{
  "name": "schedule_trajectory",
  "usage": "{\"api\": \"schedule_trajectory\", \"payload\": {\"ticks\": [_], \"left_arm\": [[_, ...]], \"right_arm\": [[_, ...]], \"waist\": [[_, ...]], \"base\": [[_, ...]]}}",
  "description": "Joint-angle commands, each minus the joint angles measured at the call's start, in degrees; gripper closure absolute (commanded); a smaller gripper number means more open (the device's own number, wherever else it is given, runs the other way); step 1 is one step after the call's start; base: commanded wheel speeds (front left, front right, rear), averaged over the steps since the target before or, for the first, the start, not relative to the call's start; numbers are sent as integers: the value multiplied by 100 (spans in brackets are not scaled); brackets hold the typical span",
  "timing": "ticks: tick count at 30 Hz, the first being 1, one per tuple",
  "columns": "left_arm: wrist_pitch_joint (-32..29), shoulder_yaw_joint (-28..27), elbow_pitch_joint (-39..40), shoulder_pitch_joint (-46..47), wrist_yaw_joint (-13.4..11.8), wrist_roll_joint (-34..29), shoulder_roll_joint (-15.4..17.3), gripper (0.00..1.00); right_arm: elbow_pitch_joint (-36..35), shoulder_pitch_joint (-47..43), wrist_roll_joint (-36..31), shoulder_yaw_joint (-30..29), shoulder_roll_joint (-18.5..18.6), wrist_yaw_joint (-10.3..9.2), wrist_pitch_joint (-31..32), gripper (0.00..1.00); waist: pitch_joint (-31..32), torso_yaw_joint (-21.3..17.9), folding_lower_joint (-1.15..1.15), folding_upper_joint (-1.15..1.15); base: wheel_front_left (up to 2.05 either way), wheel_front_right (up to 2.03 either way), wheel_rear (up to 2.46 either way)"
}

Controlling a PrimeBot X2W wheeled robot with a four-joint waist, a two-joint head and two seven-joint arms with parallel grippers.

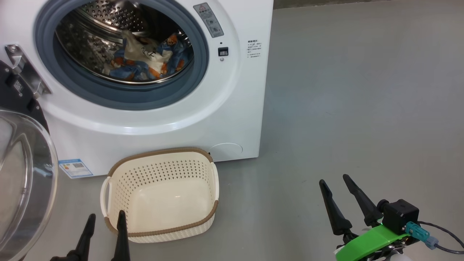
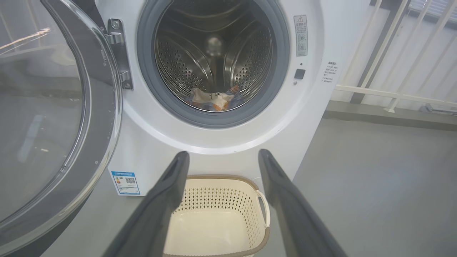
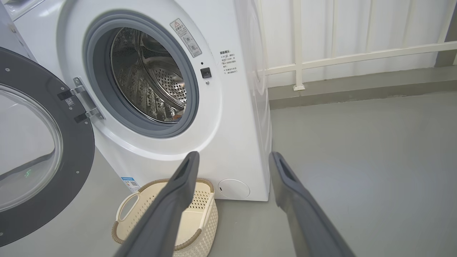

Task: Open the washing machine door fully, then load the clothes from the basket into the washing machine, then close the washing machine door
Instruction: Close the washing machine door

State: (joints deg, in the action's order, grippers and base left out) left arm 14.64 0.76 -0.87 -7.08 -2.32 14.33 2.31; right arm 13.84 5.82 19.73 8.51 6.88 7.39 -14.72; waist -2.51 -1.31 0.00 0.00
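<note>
The left gripper (image 1: 106, 214) and the right gripper (image 1: 334, 179) both stand spread wide, grasping nothing. The basket (image 1: 159, 152) sits just ahead of the left gripper and well to the right gripper's left. Beyond the left fingertips the clothes (image 1: 145, 59) lie inside the washing machine (image 1: 235, 108), with the washing machine door (image 1: 21, 181) swung open at that gripper's left.

Laundry corner (bare grey floor (image 1: 362, 108)); washing machine (image 1: 145, 127), railing (image 3: 357, 57).
</note>
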Motion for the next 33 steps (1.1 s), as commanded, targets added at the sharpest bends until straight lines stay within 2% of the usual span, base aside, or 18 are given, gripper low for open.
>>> {"api": "schedule_trajectory", "payload": {"ticks": [1, 19, 24, 33], "left_arm": [[36, -177, 193, 222, -34, -72, 57, 0], [36, -210, 162, 177, -10, -79, 57, 0], [36, -404, 143, 188, 14, -78, 57, 0], [36, -676, 228, 205, 52, -72, 56, 0]], "right_arm": [[-153, 15, -82, 116, -12, 10, -28, 0], [-228, -41, -116, 132, 31, 10, -28, 0], [-328, -59, -144, 137, 9, 10, -28, 0], [-425, -104, -241, 77, 0, 10, -28, 0]], "waist": [[-1, 6, 0, 0], [64, 234, 0, 0], [54, 468, 0, 0], [-15, 1123, 0, 0]], "base": [[0, 0, 0], [0, 0, 0], [0, 0, 0], [0, 0, 0]]}}
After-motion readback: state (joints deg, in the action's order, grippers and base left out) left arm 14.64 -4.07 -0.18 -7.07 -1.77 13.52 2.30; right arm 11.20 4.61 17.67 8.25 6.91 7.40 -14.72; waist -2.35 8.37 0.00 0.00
